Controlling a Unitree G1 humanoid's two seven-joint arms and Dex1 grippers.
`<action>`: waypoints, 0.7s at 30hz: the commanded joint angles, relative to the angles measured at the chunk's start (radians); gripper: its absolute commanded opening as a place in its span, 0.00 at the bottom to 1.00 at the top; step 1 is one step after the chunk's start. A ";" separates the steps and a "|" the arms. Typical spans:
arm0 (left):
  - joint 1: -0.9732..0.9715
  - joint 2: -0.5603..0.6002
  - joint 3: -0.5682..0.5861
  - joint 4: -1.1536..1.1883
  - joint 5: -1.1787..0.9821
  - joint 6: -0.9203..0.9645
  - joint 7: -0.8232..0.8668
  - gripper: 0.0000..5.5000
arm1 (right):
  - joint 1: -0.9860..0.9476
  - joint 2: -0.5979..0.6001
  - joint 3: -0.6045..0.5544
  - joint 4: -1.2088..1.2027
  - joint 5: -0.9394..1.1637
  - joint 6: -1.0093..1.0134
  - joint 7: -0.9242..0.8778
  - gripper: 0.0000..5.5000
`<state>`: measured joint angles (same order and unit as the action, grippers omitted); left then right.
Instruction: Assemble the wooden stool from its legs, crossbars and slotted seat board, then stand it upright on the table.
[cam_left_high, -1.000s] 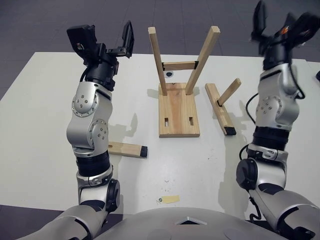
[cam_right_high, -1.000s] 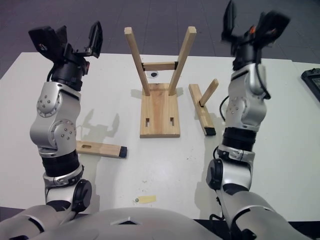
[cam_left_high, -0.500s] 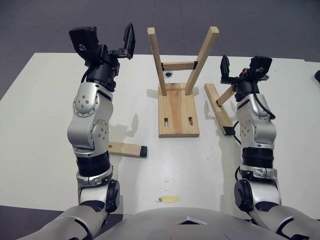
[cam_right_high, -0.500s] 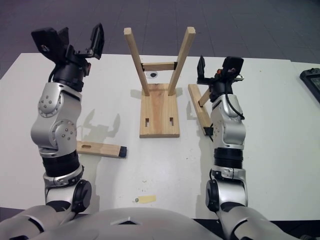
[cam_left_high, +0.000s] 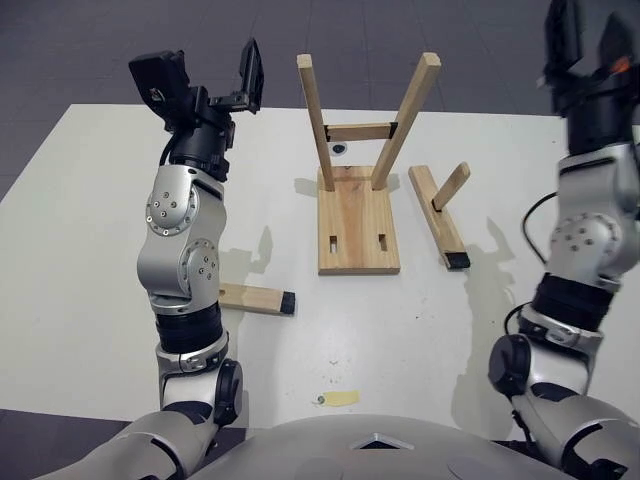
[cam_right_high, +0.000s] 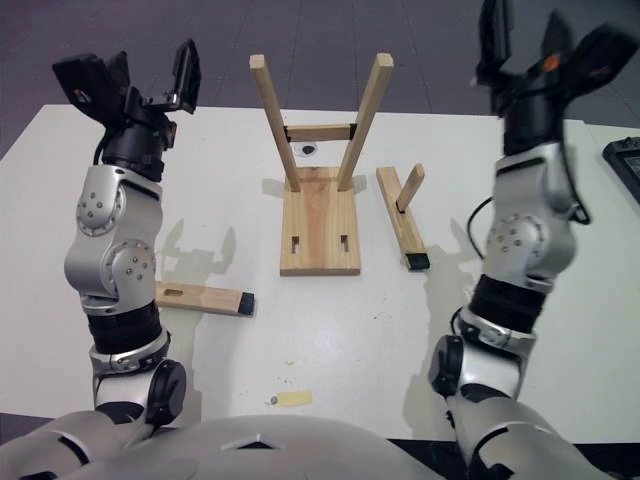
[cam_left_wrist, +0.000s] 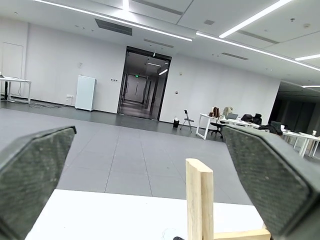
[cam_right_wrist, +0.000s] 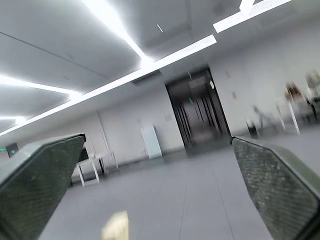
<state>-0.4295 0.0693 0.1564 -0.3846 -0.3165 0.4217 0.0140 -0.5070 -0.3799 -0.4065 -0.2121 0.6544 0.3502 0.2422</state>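
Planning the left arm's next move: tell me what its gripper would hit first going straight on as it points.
Probably nothing: the left gripper points up and away over the white table into open room. The upright light wooden stool leg stands just below that line; depth is unclear.

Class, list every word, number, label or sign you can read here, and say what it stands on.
No text can be read.
Small green sign above the dark doorway: too small to read.
Pale yellow tag on the white table: no print legible.
Slotted wooden seat board: no markings seen.
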 joint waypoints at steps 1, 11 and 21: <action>0.058 0.001 0.007 -0.071 0.012 0.017 0.027 0.98 | 0.281 -0.100 0.040 -0.087 -0.037 0.104 0.105 0.98; 0.090 -0.017 -0.011 -0.102 0.007 0.040 0.053 0.98 | 0.533 -0.060 0.276 -0.019 -0.212 0.207 0.096 0.98; 0.072 -0.039 -0.025 -0.083 0.009 0.052 0.072 0.98 | 0.369 -0.056 0.314 0.143 -0.297 0.465 0.017 0.84</action>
<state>-0.3521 0.0381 0.1287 -0.4758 -0.3094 0.4499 0.0693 -0.1049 -0.4182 -0.0787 -0.0785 0.3432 0.7228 0.2529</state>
